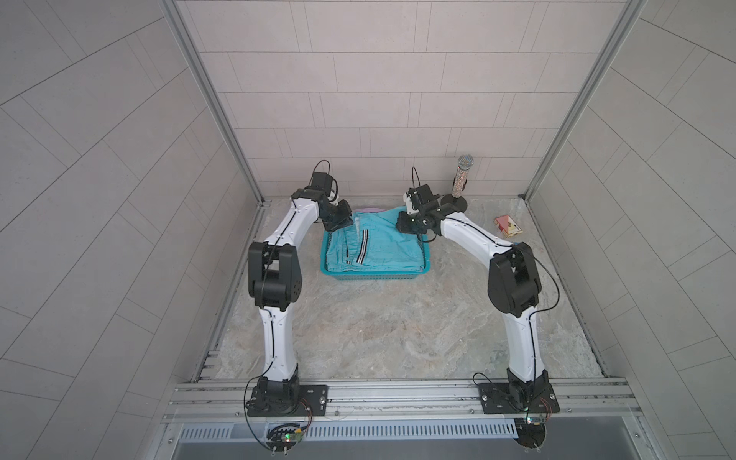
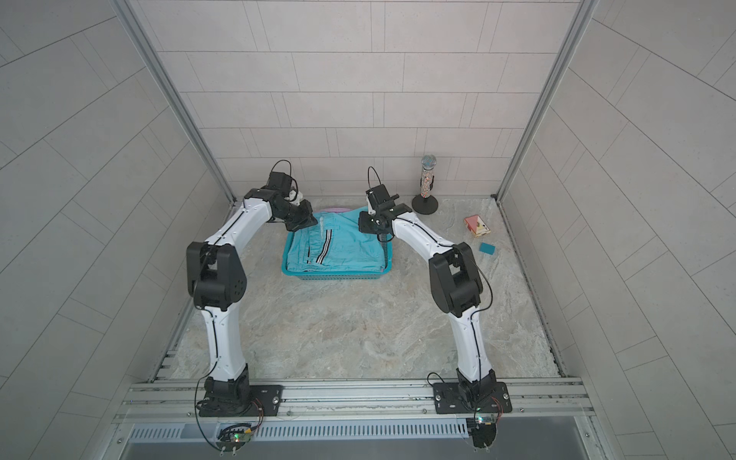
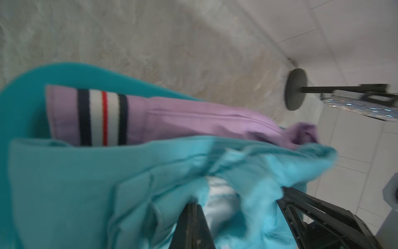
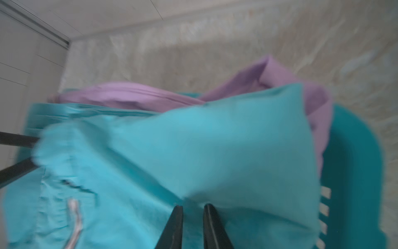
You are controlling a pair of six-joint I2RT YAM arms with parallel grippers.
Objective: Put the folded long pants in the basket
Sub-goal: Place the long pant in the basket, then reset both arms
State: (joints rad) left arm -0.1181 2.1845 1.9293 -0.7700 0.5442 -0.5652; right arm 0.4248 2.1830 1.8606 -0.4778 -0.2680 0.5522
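The turquoise basket stands at the back middle of the table, in both top views. On top of it lie the turquoise folded long pants, their striped band up. The lilac folded long pants lie under them and show at the far rim. My left gripper is at the basket's far left corner, shut on bunched turquoise cloth. At the far right corner my right gripper is nearly closed, pinching a raised flap of the same pants. Both wrist views are blurred.
A microphone on a round black stand is at the back right. A red and cream box lies to its right near the wall, and a small teal block lies in front of the box. Walls close in three sides.
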